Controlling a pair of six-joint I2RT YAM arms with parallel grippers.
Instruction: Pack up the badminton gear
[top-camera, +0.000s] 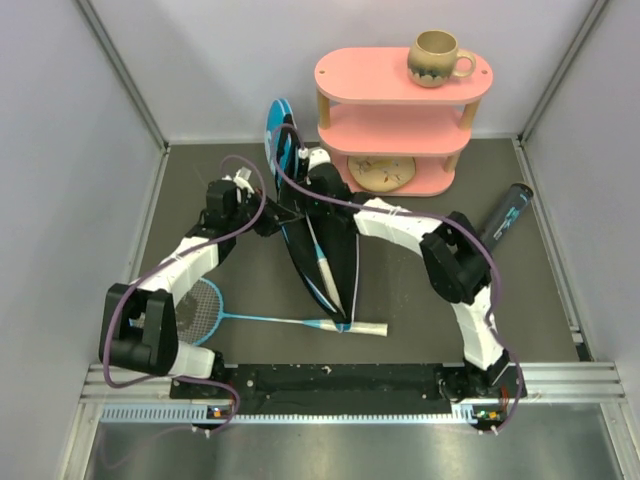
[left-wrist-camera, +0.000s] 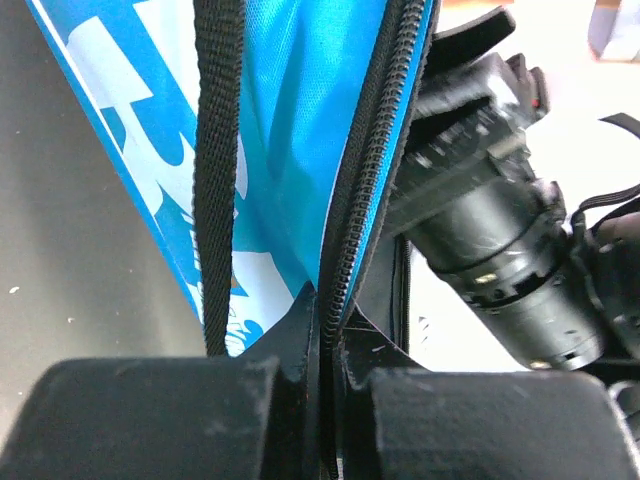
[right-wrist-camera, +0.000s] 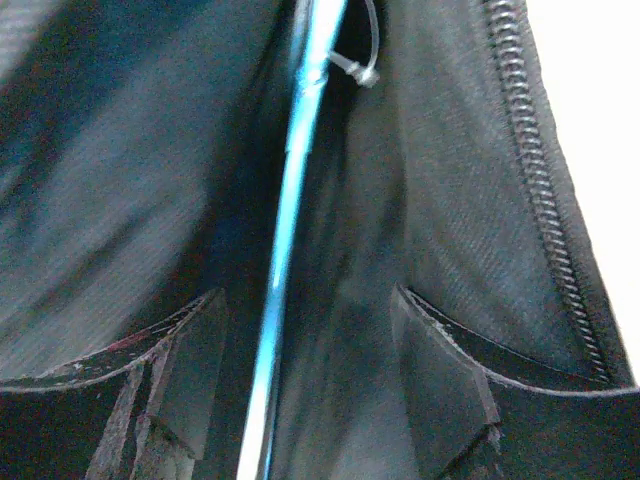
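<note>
So the racket (right-wrist-camera: 290, 200) sits inside the cover (left-wrist-camera: 290, 130), its shaft running straight ahead between my right claw (right-wrist-camera: 305, 335) fingers. That claw's spread apart, gripping nothing. The cover stands on edge, and my left claw (left-wrist-camera: 322, 400) is pinched tight on its zipper edge.

No word can be read whole. The blue cover (left-wrist-camera: 290, 150) bears large white letters (left-wrist-camera: 125, 110) in the left wrist view, toward 10 o'clock. The picture's edge and a black strap (left-wrist-camera: 218, 170) cut them, so only pieces of the strokes show. In the top view the tube (top-camera: 508, 212), at 2 o'clock, has a teal label (top-camera: 512, 208), too small to read. The right wrist view shows no print.
</note>
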